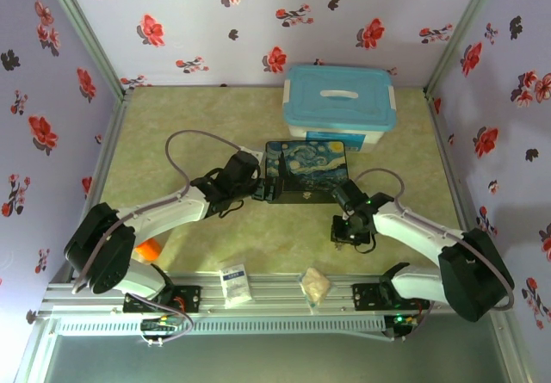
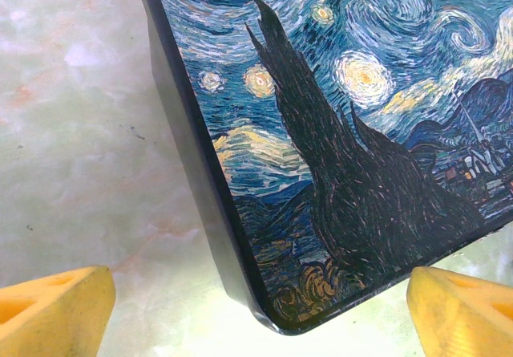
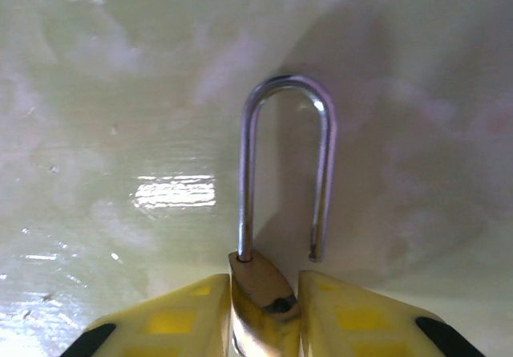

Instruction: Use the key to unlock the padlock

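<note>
- The right pincer [image 3: 264, 301] is closed on the padlock [image 3: 256, 286]. Its yellow fingers [image 3: 180, 317] clamp the narrow brass body from both sides, just above the surface [image 3: 120, 92].
- The shackle [image 3: 325, 156] sticks out straight ahead of that pincer. One leg enters the body, while the other ends free beside it, so the lock looks already sprung.
- Handling, as I judge it: the padlock is a small, dense, rigid metal piece. The polished brass is likely slippery, so the flat sides of the body are the place to hold it, as they are held now. The thin shackle would swivel and makes a poor grip.
- The left pincer [image 2: 260, 313] is spread wide and holds nothing. A corner of the painted box [image 2: 345, 132] lies between and ahead of its fingertips [image 2: 56, 309].
- Writing: none can be read on the brass or the shackle. The box shows a starry-night painting without legible lettering.
- A small white packet [image 1: 234, 283] lies behind both pincers at the near edge. Its blue print is too small to read.
</note>
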`<act>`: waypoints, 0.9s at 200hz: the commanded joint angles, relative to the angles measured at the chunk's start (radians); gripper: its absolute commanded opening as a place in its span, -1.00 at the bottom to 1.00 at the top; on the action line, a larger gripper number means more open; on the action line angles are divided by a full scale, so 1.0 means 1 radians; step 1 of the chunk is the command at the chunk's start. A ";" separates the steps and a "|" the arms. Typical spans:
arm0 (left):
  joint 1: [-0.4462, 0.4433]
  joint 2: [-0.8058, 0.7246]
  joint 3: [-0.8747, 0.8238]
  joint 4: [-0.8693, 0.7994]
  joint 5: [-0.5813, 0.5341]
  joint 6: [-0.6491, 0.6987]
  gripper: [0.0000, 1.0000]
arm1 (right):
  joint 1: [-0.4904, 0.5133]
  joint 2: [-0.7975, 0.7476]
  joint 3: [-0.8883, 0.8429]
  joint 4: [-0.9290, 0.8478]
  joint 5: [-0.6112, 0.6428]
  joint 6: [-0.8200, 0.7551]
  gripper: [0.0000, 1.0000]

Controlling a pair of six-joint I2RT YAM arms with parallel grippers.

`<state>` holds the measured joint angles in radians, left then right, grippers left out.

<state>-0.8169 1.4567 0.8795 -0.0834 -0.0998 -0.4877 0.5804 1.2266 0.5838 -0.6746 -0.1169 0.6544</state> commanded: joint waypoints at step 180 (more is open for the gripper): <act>0.410 -0.341 -0.202 0.041 -0.289 0.256 0.99 | -0.330 -0.252 0.100 0.307 0.527 -0.221 0.99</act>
<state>-0.4755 1.1316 0.7311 -0.1139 -0.2741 -0.3618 0.3607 0.9897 0.7021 -0.5133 0.3481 0.5213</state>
